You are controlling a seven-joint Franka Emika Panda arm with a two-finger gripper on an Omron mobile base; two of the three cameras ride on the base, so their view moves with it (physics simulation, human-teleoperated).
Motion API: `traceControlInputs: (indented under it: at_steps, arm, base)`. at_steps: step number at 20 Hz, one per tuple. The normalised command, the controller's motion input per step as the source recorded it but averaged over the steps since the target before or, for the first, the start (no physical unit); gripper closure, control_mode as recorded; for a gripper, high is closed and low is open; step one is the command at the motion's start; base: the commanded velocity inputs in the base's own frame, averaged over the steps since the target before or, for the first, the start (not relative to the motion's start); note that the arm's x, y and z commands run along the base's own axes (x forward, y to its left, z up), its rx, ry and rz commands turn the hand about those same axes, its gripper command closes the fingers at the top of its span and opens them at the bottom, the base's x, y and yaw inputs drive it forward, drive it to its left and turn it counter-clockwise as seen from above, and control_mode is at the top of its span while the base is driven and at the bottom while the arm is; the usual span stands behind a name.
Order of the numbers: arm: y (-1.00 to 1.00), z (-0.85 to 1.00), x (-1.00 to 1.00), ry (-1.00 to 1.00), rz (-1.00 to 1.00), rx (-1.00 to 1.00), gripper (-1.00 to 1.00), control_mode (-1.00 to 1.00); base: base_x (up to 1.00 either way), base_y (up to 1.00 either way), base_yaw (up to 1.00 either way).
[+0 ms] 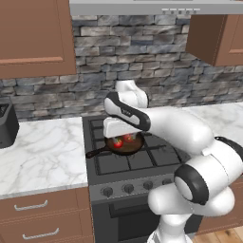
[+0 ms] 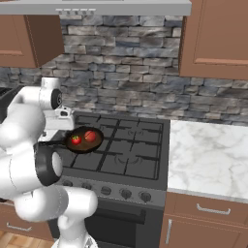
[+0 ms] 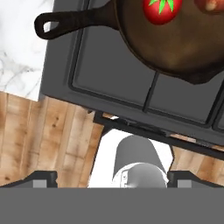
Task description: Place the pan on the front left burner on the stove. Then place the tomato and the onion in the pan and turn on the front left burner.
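The pan sits on the stove, over the front left burner, which it largely covers. Its long thin black handle runs out toward the marble counter left of the stove, reaching to about the stove's left edge, so the pan's long axis lies roughly across the stove, side to side, angled slightly toward the front. In the hand view the handle ends in a loop over the edge of the stove top.

Inside the pan lie both vegetables. The tomato, bright red with a green stem cap turned upward, rests on the handle side of the pan's brownish floor. The onion, duller orange-red, lies just beside it, farther from the handle; whether the two touch cannot be told.

No brand, label or writing can be read on the pan, the stove or its row of round knobs.

The gripper is above the stove's front left corner, looking down past the pan's near rim. Its two fingertips stand spread wide, with nothing between them and nothing touched; the hand is released and empty.

A dark appliance stands on the counter well left of the stove.
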Motion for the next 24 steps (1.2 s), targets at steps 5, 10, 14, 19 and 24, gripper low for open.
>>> traceControlInputs:
  at_steps: [5,10,14,19,24]
  arm:
    - [0.00,0.25,-0.63,0.00,-0.12,0.00,-1.00,-1.00]
    - [0.06,0.19,-0.66,0.00,-0.11,0.00,-1.00,-1.00]
    - [0.18,0.09,-0.63,-0.04,-0.11,0.00,-1.00,-1.00]
    - [0.35,0.04,-0.54,-0.11,-0.10,0.00,-1.00,-1.00]
    - [0.39,0.00,-0.50,-0.16,-0.09,-0.02,-1.00,-1.00]
  base:
    - [0.00,0.00,0.00]
    - [0.00,0.00,0.00]
    - [0.00,0.00,0.00]
    - [0.00,0.00,0.00]
    - [0.00,0.00,0.00]
